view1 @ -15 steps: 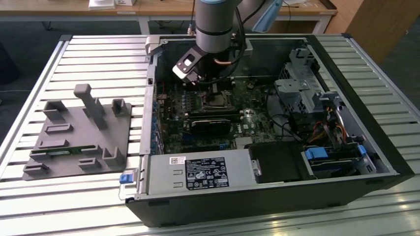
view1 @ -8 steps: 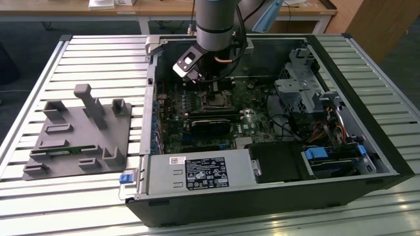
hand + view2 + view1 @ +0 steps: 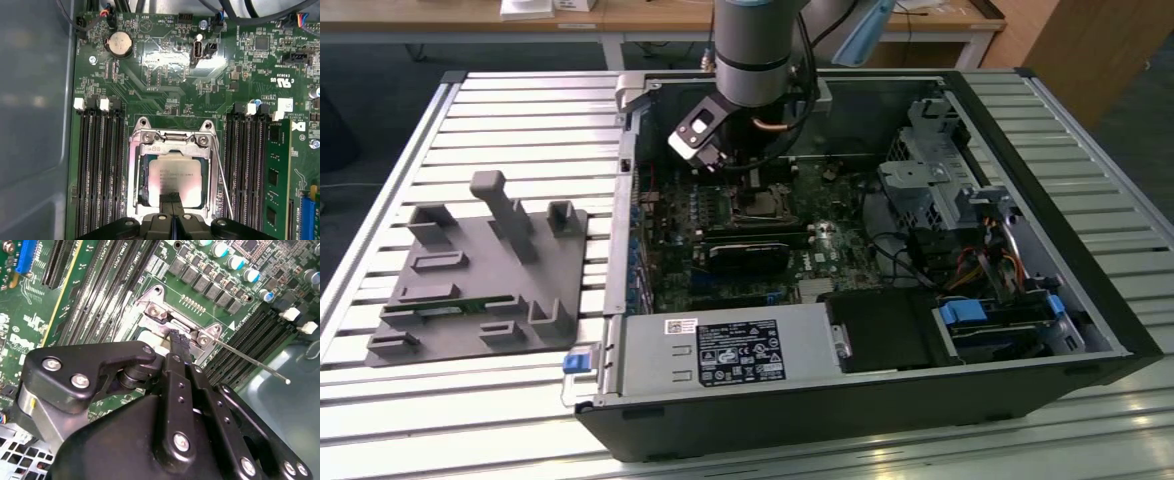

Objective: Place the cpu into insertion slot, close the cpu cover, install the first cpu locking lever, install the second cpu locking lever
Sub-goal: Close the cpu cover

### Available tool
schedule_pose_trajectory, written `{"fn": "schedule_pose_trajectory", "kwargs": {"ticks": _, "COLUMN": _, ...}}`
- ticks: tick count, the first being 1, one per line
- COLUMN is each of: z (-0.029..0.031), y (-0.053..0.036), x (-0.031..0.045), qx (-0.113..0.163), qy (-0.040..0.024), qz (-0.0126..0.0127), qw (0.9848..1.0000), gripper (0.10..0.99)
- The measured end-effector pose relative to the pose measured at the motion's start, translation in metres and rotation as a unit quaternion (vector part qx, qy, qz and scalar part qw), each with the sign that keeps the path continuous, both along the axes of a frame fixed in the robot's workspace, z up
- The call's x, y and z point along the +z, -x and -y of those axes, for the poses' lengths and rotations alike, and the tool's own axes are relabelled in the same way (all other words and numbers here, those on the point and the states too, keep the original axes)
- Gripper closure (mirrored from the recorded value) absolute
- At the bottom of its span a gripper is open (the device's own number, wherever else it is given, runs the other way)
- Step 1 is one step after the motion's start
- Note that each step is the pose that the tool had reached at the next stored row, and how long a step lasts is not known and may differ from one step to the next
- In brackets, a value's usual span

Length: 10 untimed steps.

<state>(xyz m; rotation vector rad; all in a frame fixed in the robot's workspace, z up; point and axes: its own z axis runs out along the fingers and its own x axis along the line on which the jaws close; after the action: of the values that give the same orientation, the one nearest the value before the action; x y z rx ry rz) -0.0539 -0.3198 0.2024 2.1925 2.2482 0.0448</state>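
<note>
Cpu (image 3: 172,175) sits in the insertion slot (image 3: 144,190), with the cpu cover (image 3: 152,149) lowered over it. The gripper (image 3: 172,197) has its fingers pressed together, holding nothing, at the cover's edge. Judged: cover-closing step. A wire locking lever (image 3: 222,175) stands unlatched and calls for precise contact.

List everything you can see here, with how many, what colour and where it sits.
computer case: one, black, open, on the slatted table
circuit board: one, green, inside the case
cpu: one, silver, in the insertion slot
cpu cover: one, silver frame, around the cpu
locking levers: two, thin silver rods, beside the cover
coin battery: one, silver, on the board
fixture: one, grey, on the table beside the case
arm: one, grey, above the board
claw: one, black, shut, tip at the cpu's edge
</note>
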Motion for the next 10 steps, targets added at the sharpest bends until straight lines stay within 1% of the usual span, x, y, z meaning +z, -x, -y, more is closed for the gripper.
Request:
{"fn": "schedule_pose_trajectory", "kwargs": {"ticks": 2, "z": 0.0000, "y": 0.0000, "x": -0.0017, "qx": 0.000, "qy": 0.0001, "qz": 0.0000, "qw": 1.0000, "gripper": 0.980}}
{"fn": "schedule_pose_trajectory", "kwargs": {"ticks": 5, "z": 0.0001, "y": -0.0006, "x": -0.0021, "qx": 0.000, "qy": 0.0002, "qz": -0.0002, "qw": 1.0000, "gripper": 0.980}}
{"fn": "schedule_pose_trajectory", "kwargs": {"ticks": 10, "z": -0.0002, "y": -0.0034, "x": -0.0029, "qx": 0.000, "qy": -0.0017, "qz": 0.0001, "qw": 1.0000, "gripper": 0.980}}
